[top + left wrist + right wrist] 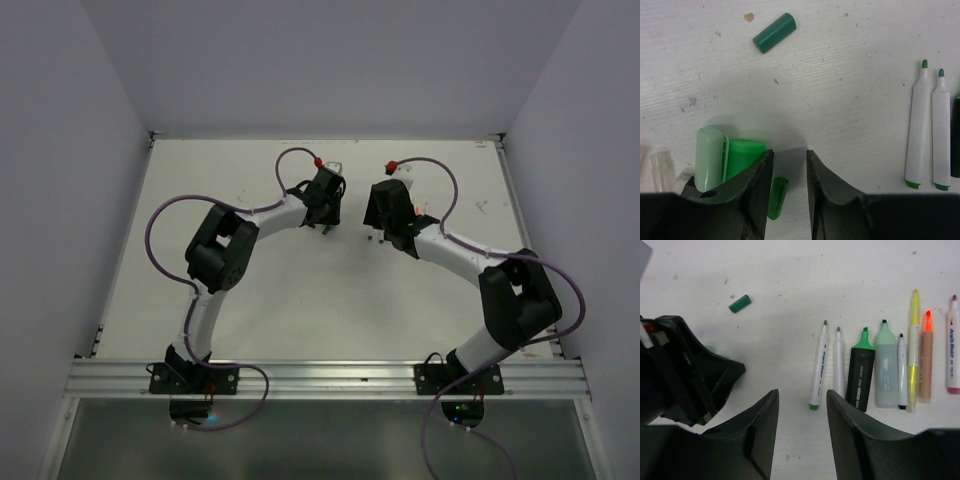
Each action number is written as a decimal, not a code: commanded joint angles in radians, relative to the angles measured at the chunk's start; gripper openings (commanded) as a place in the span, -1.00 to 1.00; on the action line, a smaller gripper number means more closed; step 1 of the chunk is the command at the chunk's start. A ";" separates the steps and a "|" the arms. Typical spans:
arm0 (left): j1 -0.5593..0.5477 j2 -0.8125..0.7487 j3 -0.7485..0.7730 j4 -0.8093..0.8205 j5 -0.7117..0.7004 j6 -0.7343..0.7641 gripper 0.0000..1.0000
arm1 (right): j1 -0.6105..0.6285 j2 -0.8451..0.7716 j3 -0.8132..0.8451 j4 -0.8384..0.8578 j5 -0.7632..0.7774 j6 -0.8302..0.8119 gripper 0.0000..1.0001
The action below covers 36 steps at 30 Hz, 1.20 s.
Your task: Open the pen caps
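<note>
top view: both arms reach toward the far middle of the white desk [330, 300], with the left gripper [790, 156] and the right gripper [802, 395] facing each other a little apart.

left gripper: jaws parted a modest way, gripping nothing. loose pen caps lie around it:
- a dark green cap [774, 33] lies alone ahead of the fingers.
- a pale green cap [709, 157] and a bright green cap [742, 154] touch side by side against the view's left finger [755, 195].
- a small translucent green cap [777, 197] lies on the desk in the gap, just beside that finger.

right gripper: jaws likewise partly open and empty. ahead and to its right, uncapped pens lie in a parallel row with tips pointing away:
- two white markers [818, 367]
- a black highlighter [861, 372]
- a pale green highlighter [886, 367]
- a thin white pen [902, 372]
- a yellow pen [913, 355]
- an orange highlighter [926, 360]
</note>
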 commanded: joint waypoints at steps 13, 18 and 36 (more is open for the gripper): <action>-0.008 -0.558 -0.110 0.030 -0.106 0.040 0.05 | -0.005 -0.572 0.015 -0.243 0.127 -0.129 0.86; -0.007 -0.848 -0.209 -0.013 -0.305 0.097 0.43 | -0.005 -0.759 0.071 -0.363 0.202 -0.166 0.97; -0.007 -1.539 -0.541 -0.136 -0.731 0.178 1.00 | -0.003 -1.256 0.082 -0.547 0.334 -0.433 0.97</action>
